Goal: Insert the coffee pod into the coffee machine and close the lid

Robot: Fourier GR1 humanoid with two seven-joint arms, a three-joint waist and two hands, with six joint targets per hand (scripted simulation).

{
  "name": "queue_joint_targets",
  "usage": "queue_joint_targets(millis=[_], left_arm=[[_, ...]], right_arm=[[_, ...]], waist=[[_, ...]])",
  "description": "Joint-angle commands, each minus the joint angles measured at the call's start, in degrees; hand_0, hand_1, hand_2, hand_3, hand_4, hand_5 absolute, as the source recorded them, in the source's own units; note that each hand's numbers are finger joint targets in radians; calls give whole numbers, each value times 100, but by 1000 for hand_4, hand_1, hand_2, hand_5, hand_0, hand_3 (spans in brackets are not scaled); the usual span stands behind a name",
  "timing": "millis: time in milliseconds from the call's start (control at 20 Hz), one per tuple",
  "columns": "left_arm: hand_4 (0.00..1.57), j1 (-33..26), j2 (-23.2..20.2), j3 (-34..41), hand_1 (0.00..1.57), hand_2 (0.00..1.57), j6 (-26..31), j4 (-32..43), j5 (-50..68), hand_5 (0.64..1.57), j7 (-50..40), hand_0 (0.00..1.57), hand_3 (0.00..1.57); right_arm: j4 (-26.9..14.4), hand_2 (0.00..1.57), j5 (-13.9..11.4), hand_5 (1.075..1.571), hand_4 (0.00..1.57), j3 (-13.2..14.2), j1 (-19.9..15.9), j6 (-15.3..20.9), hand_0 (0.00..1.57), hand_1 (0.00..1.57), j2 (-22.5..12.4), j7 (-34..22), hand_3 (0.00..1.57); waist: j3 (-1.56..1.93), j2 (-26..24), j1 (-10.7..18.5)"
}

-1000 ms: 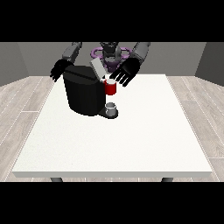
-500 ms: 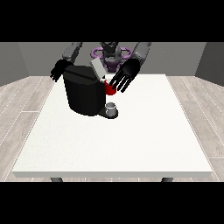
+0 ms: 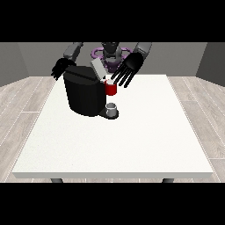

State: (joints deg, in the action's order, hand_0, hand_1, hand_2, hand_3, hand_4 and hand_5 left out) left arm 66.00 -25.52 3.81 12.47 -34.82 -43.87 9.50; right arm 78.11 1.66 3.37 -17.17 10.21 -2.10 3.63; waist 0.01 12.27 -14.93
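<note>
Much bare table (image 3: 132, 140) before machine (image 3: 85, 94).

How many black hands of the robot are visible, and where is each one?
2. One hand is at the view's right, fingers spread above the red thing at the machine. The other hand is at the view's left, behind the coffee machine, partly hidden.

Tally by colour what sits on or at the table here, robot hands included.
Black: 3, coffee machine, robot hand at the view's left, robot hand at the view's right
Red: 1, red thing at the machine
Grey: 1, grey thing
White: 1, table
Total: 6
</note>
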Motion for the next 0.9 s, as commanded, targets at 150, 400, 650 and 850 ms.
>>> queue_joint_targets(millis=[150,400,650,850], left_arm=[[0,-278,-49,66,0,0,-28,-31,-24,1571,103,0,0],[0,-636,472,227,0,0,103,-202,325,1571,-134,0,0],[79,-1121,934,1240,0,0,-89,-218,1487,1571,196,0,0],[0,-1700,1520,1520,0,0,190,-178,2081,1571,405,0,0]], right_arm=[[200,0,95,1571,387,-65,313,-72,0,0,72,-17,0],[-55,0,139,1571,398,-27,882,-87,0,0,200,436,0],[58,0,274,1571,492,177,1064,-301,0,0,-93,414,0],[208,0,37,1571,390,40,935,-288,0,0,-333,-9,0]], waist=[[-1,-277,40],[1,-890,373],[-8,-1358,685],[-12,-2039,1220]])
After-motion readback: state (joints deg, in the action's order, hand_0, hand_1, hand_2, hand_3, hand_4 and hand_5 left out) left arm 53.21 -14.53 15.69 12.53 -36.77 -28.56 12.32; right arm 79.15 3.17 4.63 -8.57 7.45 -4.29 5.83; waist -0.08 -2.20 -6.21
